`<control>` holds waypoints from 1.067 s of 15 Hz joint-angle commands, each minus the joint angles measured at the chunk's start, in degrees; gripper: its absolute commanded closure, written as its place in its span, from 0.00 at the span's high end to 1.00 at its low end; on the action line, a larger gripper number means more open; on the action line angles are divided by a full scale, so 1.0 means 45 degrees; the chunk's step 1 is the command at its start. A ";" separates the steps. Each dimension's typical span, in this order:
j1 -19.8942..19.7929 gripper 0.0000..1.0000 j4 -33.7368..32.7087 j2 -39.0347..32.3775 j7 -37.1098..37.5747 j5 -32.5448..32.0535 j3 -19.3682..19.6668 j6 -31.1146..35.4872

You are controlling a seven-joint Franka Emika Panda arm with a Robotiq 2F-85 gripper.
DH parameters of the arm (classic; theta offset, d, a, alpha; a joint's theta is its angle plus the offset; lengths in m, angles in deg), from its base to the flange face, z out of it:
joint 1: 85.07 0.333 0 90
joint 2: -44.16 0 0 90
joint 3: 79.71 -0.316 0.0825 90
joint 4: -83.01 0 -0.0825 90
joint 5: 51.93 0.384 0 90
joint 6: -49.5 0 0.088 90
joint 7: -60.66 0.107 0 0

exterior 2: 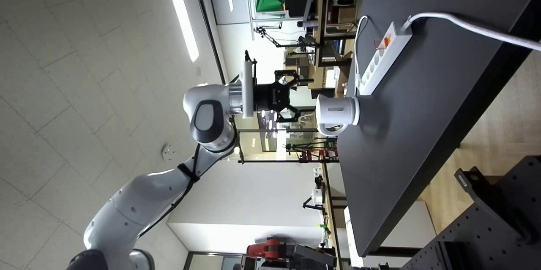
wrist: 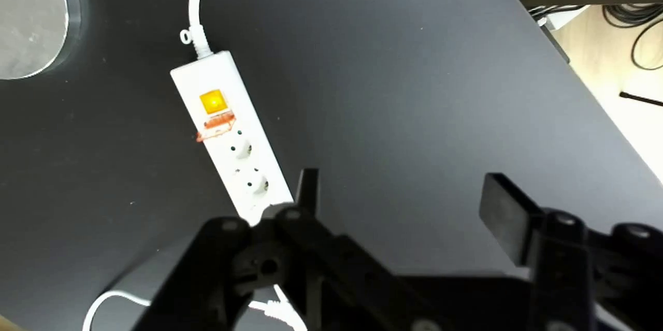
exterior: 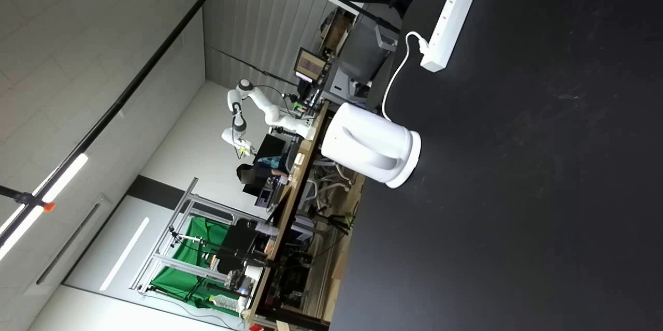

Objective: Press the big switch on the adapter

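The adapter, a long white power strip, lies on the dark table in the wrist view (wrist: 246, 162) and in both exterior views (exterior: 451, 20) (exterior 2: 389, 64). Its big switch (wrist: 213, 101) looks yellow-orange, near the cable end, with a reddish-orange flap (wrist: 218, 123) beside it. In an exterior view the switch end shows as an orange patch (exterior 2: 386, 41). My gripper (exterior 2: 303, 98) is open and empty, well above the table. In the wrist view my open fingers (wrist: 403, 191) lie to the lower right of the switch, and the left finger hides the strip's far end.
A white jug-like appliance (exterior: 370, 144) (exterior 2: 336, 109) stands near the strip's far end. A thick white cable (exterior 2: 473, 29) leaves the switch end and crosses the table edge. A thin white cable (exterior: 396, 74) plugs into the far end. A grey rounded plate (wrist: 31, 20) lies upper left.
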 commanded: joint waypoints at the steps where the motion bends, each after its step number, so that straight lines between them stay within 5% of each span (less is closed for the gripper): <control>1: -0.0607 0.51 -0.2407 -0.2632 -0.0287 0.0763 -0.0530 0.0282; 9: -0.1893 0.01 -0.6146 -0.6041 -0.0002 0.0648 -0.1944 0.0099; 16: -0.2755 0.00 -0.7798 -0.7935 -0.0042 0.0547 -0.2566 -0.0655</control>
